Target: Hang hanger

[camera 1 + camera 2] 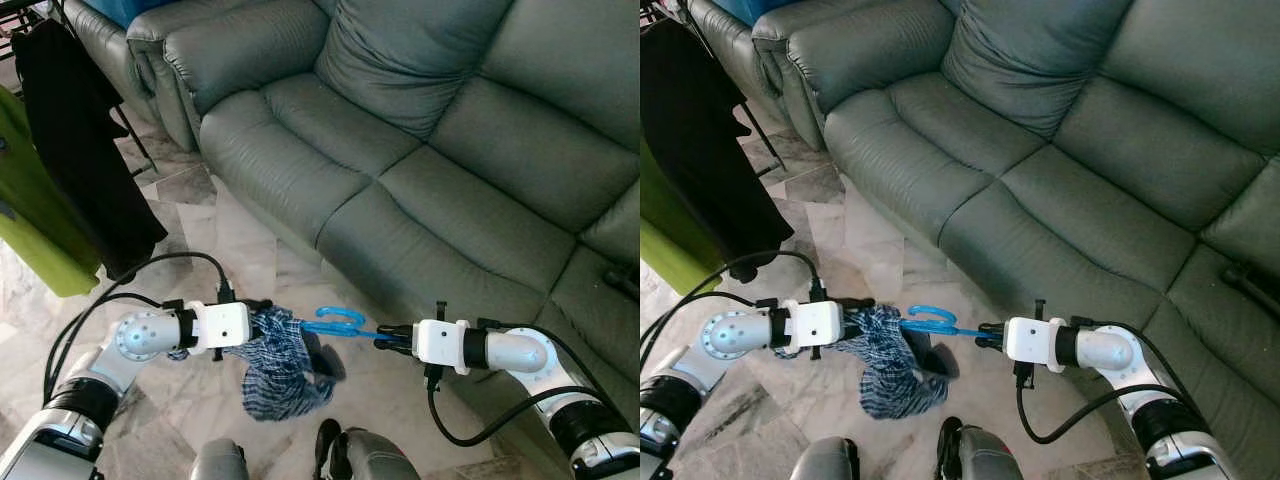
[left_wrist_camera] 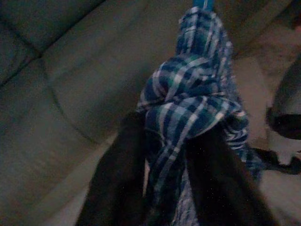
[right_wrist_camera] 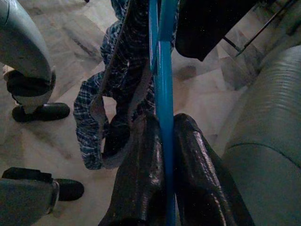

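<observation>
Holding blue hanger (image 1: 338,322) between closed fingers of right gripper (image 1: 383,338); left gripper (image 1: 262,322) clamped on plaid cloth (image 1: 283,364) draped over it. Risk: cloth sliding off between the jaws, or hanger twisting, if grippers pull apart.

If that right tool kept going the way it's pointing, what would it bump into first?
Most likely the blue plaid garment bunched on the blue hanger that the right tool grips; the left tool holds it just beyond, though depth is unclear.
</observation>
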{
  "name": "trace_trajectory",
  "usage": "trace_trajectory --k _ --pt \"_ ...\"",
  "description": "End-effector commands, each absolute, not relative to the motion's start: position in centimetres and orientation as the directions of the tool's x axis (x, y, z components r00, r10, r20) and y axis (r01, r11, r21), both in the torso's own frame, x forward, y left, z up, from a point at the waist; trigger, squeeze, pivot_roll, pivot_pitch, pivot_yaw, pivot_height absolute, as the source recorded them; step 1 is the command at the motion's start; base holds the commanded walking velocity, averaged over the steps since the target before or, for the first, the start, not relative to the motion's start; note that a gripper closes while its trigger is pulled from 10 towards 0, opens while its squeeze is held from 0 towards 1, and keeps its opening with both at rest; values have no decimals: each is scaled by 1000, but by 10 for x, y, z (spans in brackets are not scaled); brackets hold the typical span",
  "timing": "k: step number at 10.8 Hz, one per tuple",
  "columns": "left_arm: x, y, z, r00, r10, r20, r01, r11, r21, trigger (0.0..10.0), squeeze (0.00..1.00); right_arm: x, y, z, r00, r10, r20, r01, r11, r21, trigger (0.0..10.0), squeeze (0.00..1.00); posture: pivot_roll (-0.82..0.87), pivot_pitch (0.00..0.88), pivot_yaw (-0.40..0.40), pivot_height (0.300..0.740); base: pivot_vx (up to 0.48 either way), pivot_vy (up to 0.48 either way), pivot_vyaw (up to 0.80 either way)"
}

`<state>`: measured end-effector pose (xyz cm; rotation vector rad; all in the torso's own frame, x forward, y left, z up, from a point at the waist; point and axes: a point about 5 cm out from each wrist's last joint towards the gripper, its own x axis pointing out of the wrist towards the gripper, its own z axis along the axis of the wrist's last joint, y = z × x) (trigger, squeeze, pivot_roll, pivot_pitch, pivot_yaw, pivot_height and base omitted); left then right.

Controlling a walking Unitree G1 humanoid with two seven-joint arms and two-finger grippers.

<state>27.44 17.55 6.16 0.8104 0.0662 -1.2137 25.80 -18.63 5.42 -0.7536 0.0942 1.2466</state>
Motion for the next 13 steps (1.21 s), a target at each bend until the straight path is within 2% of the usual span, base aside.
trace_trajectory --k 1,5,7,8,9,10,11,12,13 --pt "271 173 59 352 -811 -467 865 91 494 0 0 259 -186 55 351 821 -450 -871 109 -479 10000 0 16 152 -69 740 0 0 0" --pt "272 170 61 352 -819 -453 858 89 506 0 0 262 -182 55 364 821 -440 -852 103 -514 10000 0 22 150 -67 740 0 0 0" --pt "272 170 61 365 -821 -439 862 120 493 0 0 263 -182 54 363 816 -449 -859 107 -500 10000 0 22 152 -68 740 0 0 0" --pt "272 170 60 373 -823 -429 861 134 491 0 0 263 -183 53 359 815 -454 -868 112 -484 10000 816 22 151 -70 740 0 0 0" --pt "272 173 57 410 -814 -412 857 189 479 0 0 264 -187 54 335 812 -477 -887 101 -451 10000 1000 21 150 -70 740 0 0 0" --pt "274 177 55 450 -793 -411 848 235 475 0 0 270 -191 60 334 809 -483 -895 112 -432 10000 1000 16 151 -72 740 0 0 0" --pt "274 181 52 463 -769 -440 846 237 477 0 0 278 -195 67 364 805 -469 -889 151 -432 10000 1000 14 150 -74 740 0 0 0" --pt "275 182 51 475 -763 -439 847 259 465 0 0 286 -199 74 412 788 -456 -868 189 -458 10000 1000 16 148 -77 740 0 0 0" --pt "276 183 50 495 -752 -435 838 282 467 0 0 304 -208 95 511 760 -402 -808 265 -526 10000 1000 16 149 -80 740 0 0 0"
